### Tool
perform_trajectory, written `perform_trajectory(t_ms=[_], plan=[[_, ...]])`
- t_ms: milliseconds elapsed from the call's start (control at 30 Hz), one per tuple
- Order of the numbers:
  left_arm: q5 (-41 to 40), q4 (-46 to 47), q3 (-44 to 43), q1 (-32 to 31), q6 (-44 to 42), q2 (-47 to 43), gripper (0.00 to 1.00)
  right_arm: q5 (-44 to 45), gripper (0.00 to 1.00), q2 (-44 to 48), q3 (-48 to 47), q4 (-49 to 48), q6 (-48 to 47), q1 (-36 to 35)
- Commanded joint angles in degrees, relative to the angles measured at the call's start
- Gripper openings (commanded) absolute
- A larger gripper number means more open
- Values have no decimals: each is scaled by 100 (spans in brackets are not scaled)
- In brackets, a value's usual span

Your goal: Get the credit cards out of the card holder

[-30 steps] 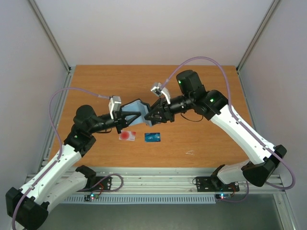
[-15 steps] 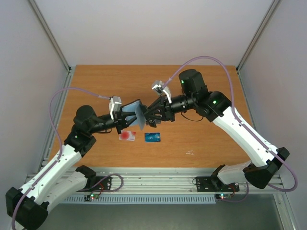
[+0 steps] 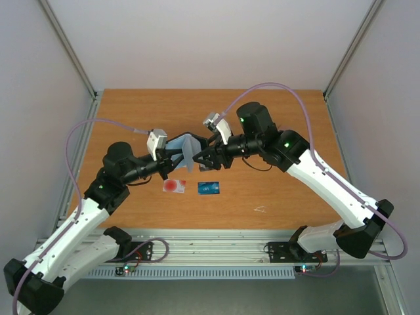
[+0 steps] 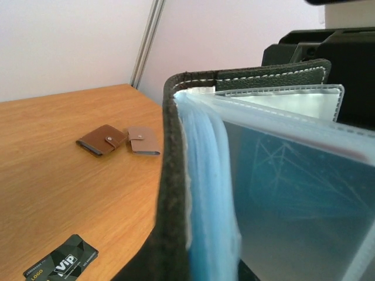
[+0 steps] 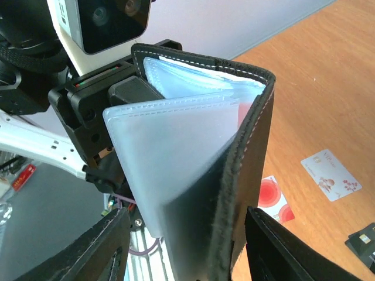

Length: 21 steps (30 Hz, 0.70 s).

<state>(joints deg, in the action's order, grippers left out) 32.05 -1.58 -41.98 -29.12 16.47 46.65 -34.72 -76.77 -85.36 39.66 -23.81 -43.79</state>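
Note:
My left gripper point(image 3: 172, 161) is shut on the black card holder point(image 3: 184, 149) and holds it above the table, its light blue sleeves fanned out. The holder fills the left wrist view point(image 4: 173, 175) and the right wrist view point(image 5: 246, 152). My right gripper point(image 3: 200, 159) is open, and its fingers point(image 5: 96, 254) stand either side of the holder's cover. A reddish edge point(image 5: 244, 112) shows inside a sleeve. On the table lie the white card with a red circle point(image 3: 174, 186), the blue card point(image 3: 209, 188), a pale card point(image 5: 331, 174) and a black card point(image 4: 61, 263).
A dark brown wallet point(image 4: 102, 139) and a tan-pink wallet point(image 4: 143, 140) lie side by side on the wooden table point(image 3: 275, 131) beyond the holder. Grey walls and metal posts enclose the table's sides and back.
My right gripper has stayed close to the holder. The holder is still spread open. The cards on the table have not moved.

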Motion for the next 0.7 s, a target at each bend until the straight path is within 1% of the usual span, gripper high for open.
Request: perform_trajectory(t_ms=[0, 133, 233, 300, 400, 433, 533, 667], plan=[[-62, 488, -38, -34, 56, -81, 0, -37, 52, -82, -55, -183, 26, -48], [-142, 409, -35, -41, 29, -64, 0, -269, 57, -5, -3, -199, -62, -44], [-138, 404, -5, -33, 14, -87, 0, 22, 58, 14, 18, -139, -13, -42], [-166, 404, 5, -35, 39, -80, 0, 198, 60, -101, -42, -84, 83, -40], [-183, 405, -4, -41, 36, -68, 0, 247, 63, -226, -81, -135, 228, -55], [-180, 405, -4, -36, 33, -73, 0, 273, 65, -251, -85, -153, 265, -58], [-180, 384, -4, -35, 28, -73, 0, 285, 77, -306, -124, -202, 360, -67], [-200, 369, -7, -41, 1, -68, 0, 348, 79, -313, -156, -247, 377, -154]])
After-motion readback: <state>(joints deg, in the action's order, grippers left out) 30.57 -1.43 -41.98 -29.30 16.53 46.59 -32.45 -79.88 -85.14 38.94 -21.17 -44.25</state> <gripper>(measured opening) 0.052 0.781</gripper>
